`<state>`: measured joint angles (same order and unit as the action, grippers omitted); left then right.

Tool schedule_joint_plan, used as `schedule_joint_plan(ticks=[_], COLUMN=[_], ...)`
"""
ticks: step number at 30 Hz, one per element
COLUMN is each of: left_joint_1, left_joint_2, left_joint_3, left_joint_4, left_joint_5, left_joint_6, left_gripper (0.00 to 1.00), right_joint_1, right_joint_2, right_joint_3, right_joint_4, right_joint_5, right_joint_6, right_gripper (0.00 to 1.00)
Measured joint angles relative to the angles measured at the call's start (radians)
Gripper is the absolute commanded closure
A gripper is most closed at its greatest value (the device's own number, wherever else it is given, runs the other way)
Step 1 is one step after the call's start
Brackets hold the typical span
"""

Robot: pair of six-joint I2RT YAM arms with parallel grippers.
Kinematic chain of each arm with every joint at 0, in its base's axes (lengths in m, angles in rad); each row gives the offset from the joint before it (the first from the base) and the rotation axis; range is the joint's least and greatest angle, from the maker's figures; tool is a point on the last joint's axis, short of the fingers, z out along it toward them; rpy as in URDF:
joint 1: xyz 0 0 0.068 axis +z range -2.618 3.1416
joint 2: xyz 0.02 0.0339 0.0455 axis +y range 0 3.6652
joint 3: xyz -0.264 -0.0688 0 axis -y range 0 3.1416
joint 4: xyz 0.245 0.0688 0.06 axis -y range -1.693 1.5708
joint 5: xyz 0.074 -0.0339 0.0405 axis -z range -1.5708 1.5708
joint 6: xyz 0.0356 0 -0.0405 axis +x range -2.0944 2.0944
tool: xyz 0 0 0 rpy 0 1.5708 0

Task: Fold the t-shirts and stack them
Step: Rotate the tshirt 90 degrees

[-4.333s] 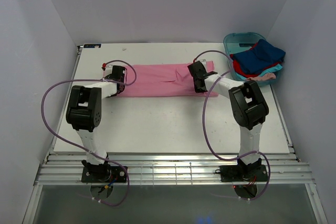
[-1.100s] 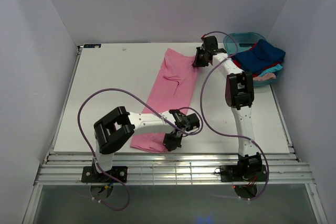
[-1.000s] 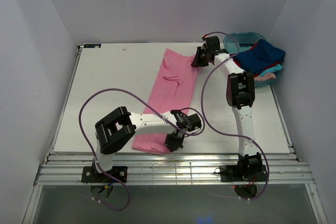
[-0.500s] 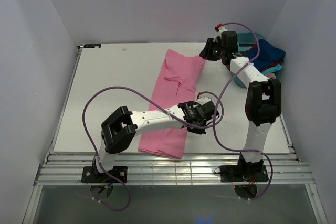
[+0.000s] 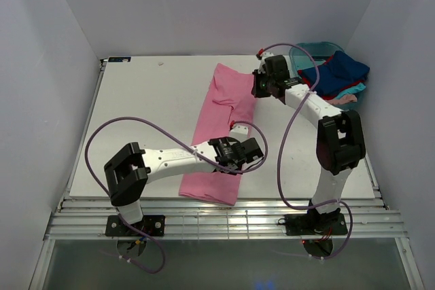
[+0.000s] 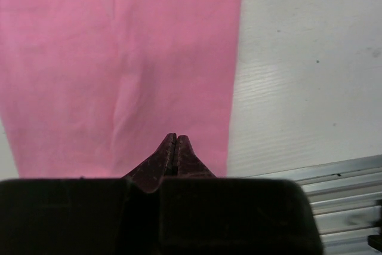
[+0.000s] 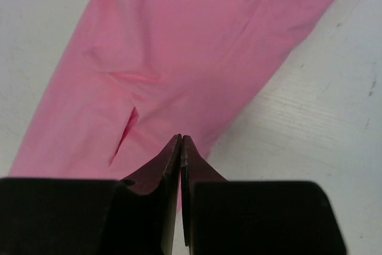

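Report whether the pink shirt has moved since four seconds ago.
Yes. The pink shirt has swung from lying crosswise to running from beside the tub toward the table's near edge.

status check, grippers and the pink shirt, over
Both shut: left gripper over near end of pink shirt, right gripper at its far end. Shirt a long folded strip, flat on the table. Nothing in the way.

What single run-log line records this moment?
pink t-shirt: long folded strip; left gripper: shut, over near end; right gripper: shut, over far end

Matt pink cloth t-shirt (image 5: pixel 224 110), matt white table (image 5: pixel 149 113), glossy plastic tub (image 5: pixel 314 51)
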<state>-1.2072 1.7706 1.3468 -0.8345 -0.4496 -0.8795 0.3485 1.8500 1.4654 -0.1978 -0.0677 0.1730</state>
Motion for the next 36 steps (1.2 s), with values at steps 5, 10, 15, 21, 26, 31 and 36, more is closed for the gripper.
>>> schedule_joint_plan(ticks=[5, 10, 15, 21, 26, 31, 36], left_joint_1=[0.0, 0.0, 0.0, 0.0, 0.0, 0.001, 0.006], left_joint_2=[-0.04, -0.031, 0.014, 0.06, 0.069, 0.116, 0.166], left_joint_3=[-0.076, -0.152, -0.181, -0.185, -0.184, -0.13, -0.072], left_joint_4=[0.002, 0.047, 0.1, 0.151, 0.184, 0.196, 0.221], left_joint_5=[-0.047, -0.046, -0.034, -0.02, -0.014, -0.031, -0.053], left_joint_6=[-0.009, -0.003, 0.027, 0.055, 0.067, 0.077, 0.092], left_gripper=[1.0, 1.0, 1.0, 1.0, 1.0, 1.0, 1.0], right_joint_1=[0.08, 0.104, 0.104, 0.105, 0.105, 0.106, 0.106], right_joint_2=[0.048, 0.129, 0.22, 0.254, 0.312, 0.38, 0.446], right_joint_3=[-0.017, -0.012, 0.026, 0.078, 0.153, 0.259, 0.364], right_joint_4=[-0.071, -0.113, -0.164, -0.18, -0.198, -0.218, -0.235], right_joint_5=[0.054, 0.098, 0.149, 0.194, 0.201, 0.203, 0.206], right_joint_6=[-0.014, -0.014, -0.013, -0.013, -0.016, -0.017, -0.017], right_gripper=[0.92, 0.92, 0.92, 0.92, 0.92, 0.92, 0.92])
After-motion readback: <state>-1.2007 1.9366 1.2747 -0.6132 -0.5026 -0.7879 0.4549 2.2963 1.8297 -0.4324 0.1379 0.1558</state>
